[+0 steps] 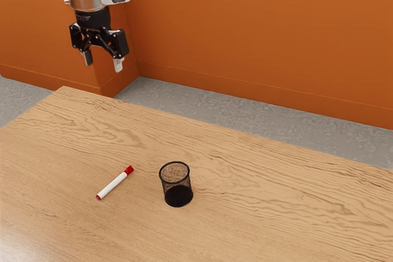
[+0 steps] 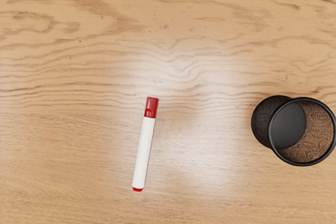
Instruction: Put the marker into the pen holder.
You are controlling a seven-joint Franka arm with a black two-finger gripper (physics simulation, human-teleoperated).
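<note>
While the gripper [image 1: 104,63] is hanging spread and empty, the marker [image 2: 144,150] is lying flat, probably light, stiff, slick and roll-prone, favouring a mid-length pinch.

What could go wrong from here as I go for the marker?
The marker lies loose on its side, so an off-centre touch by the open gripper might roll it. Gripped as it lies, it would probably need turning upright, or it may catch the rim of the pen holder. That open-topped mesh holder stands nearby and could tip if bumped.
</note>
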